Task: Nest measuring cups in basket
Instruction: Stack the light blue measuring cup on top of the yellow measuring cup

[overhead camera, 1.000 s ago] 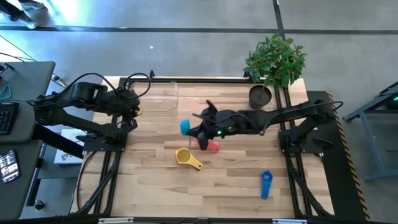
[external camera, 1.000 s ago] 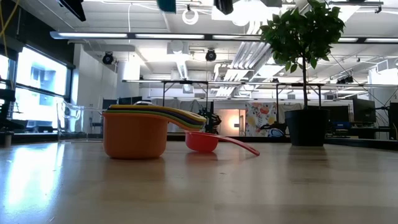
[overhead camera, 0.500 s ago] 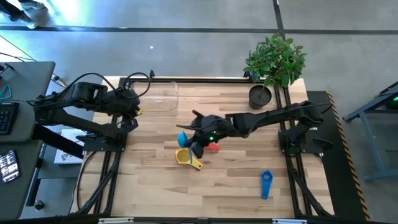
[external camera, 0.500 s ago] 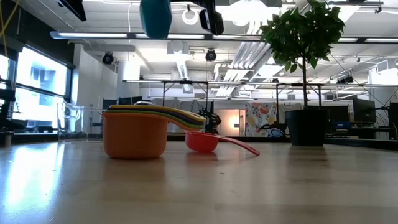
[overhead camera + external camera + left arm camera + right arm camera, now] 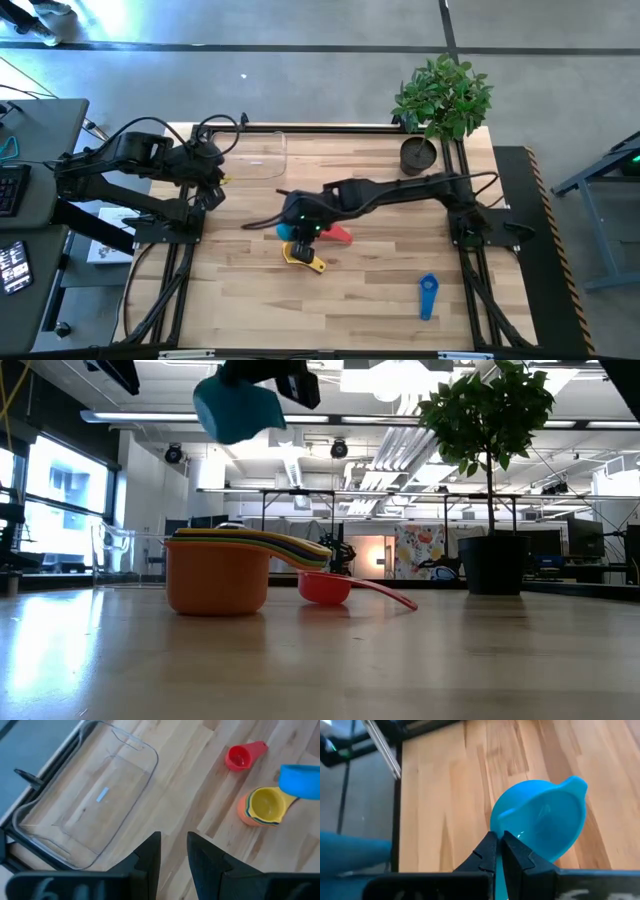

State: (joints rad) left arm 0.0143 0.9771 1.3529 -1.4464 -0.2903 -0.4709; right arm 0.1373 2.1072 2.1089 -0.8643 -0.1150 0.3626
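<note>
High view: right claw (image 5: 297,226) clenched on teal cup (image 5: 287,229), hovering above nested stack (image 5: 300,252) mid-table. Step, probably: adding teal to stack. Next: level bowl, lower squarely in. Left claw (image 5: 173,851) part-open, empty, near basket (image 5: 258,156).

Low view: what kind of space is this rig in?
Probably an open lab or workshop: exposed ceiling pipes and lights, more work tables in the room behind, and a potted plant on the wooden bench.

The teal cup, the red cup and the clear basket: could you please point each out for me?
teal cup (image 5: 542,817), right wrist view, inside its bowl.
red cup (image 5: 237,757), left wrist view, bowl opening.
clear basket (image 5: 87,802), left wrist view, bare floor.
</note>
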